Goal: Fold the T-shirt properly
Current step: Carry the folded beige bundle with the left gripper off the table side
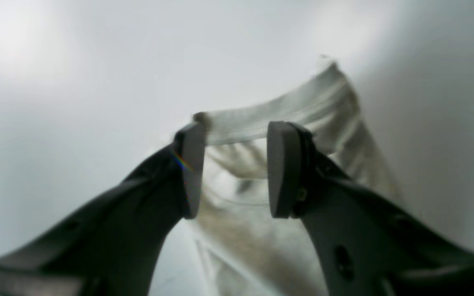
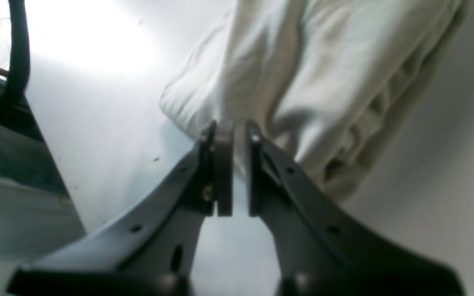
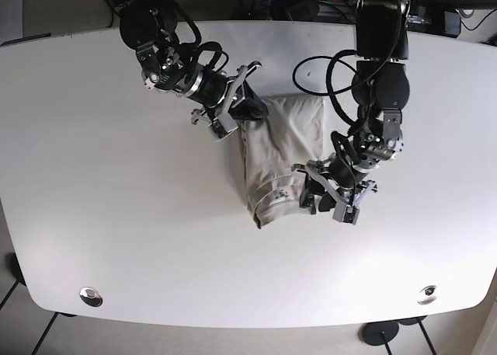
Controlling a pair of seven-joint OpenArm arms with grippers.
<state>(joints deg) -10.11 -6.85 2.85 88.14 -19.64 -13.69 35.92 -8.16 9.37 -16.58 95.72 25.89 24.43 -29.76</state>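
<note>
- Right pincer (image 3: 233, 116), at the far-left corner of the shirt: jaws nearly together with a thin gap, gripping the cloth.
- One cream T-shirt (image 3: 281, 153) lies mid-table (image 3: 116, 231), already folded narrow.
- Left pincer (image 3: 330, 190), at its near-right edge, jaws apart.
- Likely next: grip an end for the crosswise fold.

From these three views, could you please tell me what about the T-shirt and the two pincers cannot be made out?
- T-shirt: how its layers stack is hidden in the base view; the wrist views are blurred and cut off.
- Right pincer: jaws nearly together; the wrist view cannot settle how much cloth sits between them.
- Left pincer: jaws apart over the ribbed hem, but blur hides whether a pad touches it.
- Table: its far edge is hidden only where the arms cross it.
</note>
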